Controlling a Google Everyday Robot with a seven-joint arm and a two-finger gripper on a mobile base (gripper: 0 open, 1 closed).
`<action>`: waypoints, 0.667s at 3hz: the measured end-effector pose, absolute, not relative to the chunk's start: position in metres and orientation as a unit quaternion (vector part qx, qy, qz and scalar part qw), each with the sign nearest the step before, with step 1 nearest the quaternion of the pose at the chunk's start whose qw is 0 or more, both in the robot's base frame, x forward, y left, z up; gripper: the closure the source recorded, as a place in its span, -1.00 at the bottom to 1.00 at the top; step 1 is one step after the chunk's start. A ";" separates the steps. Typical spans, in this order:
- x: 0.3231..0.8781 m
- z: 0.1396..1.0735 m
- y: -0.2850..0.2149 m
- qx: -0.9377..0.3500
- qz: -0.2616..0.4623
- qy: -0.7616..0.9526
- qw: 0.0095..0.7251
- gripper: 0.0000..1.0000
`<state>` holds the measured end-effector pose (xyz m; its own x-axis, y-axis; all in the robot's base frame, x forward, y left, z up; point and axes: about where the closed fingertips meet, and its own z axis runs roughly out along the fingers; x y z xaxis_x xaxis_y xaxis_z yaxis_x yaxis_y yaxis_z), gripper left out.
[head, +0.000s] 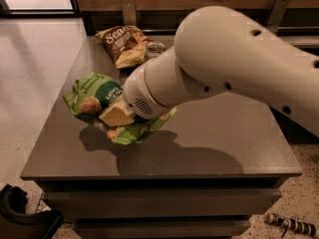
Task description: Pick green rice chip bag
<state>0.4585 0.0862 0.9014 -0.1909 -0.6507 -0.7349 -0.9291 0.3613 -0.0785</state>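
Hand (119, 115) grips the green rice chip bag (94, 91), mid-bag.

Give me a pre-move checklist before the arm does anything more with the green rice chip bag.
1. Gripper at the green rice chip bag: ok.
2. Grip secure: ok; the bag came up with the hand.
3. Brown chip bag and can stand apart from the green bag, at the far edge: ok.
4. Bag lifted off the table: ok.
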 end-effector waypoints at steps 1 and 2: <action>0.457 0.941 0.072 -0.537 0.187 0.731 0.377 1.00; 0.464 0.968 0.059 -0.548 0.201 0.705 0.402 1.00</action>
